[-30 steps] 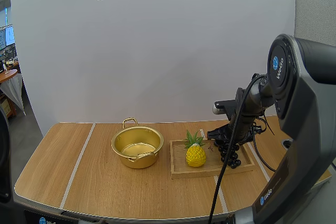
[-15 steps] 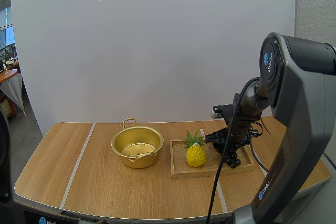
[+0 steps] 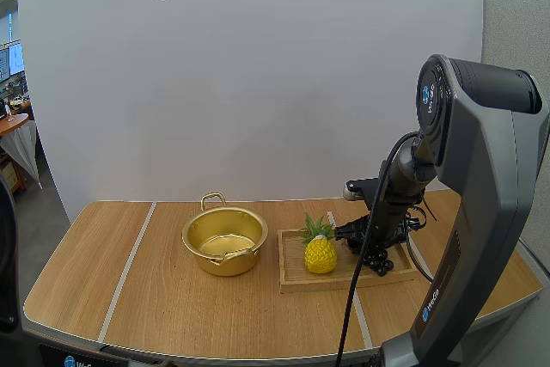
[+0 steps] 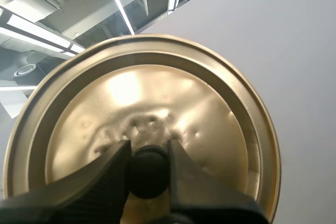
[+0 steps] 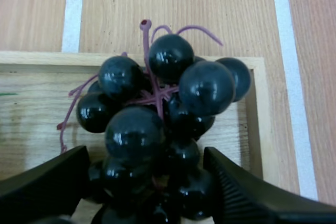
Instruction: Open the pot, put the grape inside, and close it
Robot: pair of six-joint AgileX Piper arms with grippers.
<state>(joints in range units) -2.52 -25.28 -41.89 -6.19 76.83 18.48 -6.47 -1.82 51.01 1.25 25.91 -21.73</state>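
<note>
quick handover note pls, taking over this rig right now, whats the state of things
Left gripper: shut on the black knob of the lid, holding the lid up off the pot.
Right gripper: open, fingers either side of the grapes, not closed on them.
Pot: open and empty on the table, beside the wooden tray.
Grapes lie on the tray's right part; a toy pineapple stands on its left part.
Done: lid off.
Left: grip the grapes, move them into the pot, put the lid back on.
</note>
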